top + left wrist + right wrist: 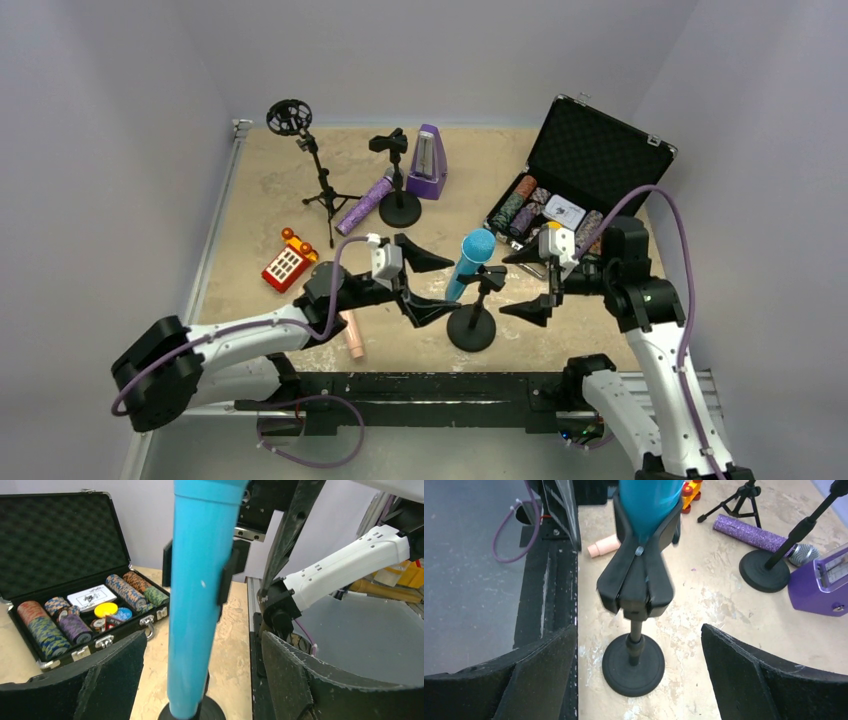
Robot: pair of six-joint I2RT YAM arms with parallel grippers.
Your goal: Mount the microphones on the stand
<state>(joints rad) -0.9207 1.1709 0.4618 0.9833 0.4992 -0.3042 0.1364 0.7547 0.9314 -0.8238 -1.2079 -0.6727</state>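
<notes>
Top view: bright cyan-blue stick microphone with rounded head (476, 262) stands tilted in the black spring clip (489, 273) of the black round-base stand (471, 330), near the middle of the table's near edge. Left gripper (452, 287) and right gripper (505, 286) flank it, both with fingers spread apart, holding nothing. Glittery purple microphone with grey mesh head (363, 205) lies mid-table, head against a second round-base stand (399, 208). Pale pink microphone (352, 335) lies at the near edge, partly under the left arm. Open black foam-lined case (590, 170) sits at the far right corner, holding rows of poker chips (520, 205). Left wrist view: cyan body smooth and tapering downward, gripped by the clip; left fingers (105, 680) clear of it on both sides; the case also holds a card deck (91, 597) and loose chips. Right wrist view: clip jaws closed round the cyan shaft; right fingers (749, 670) wide apart.
</notes>
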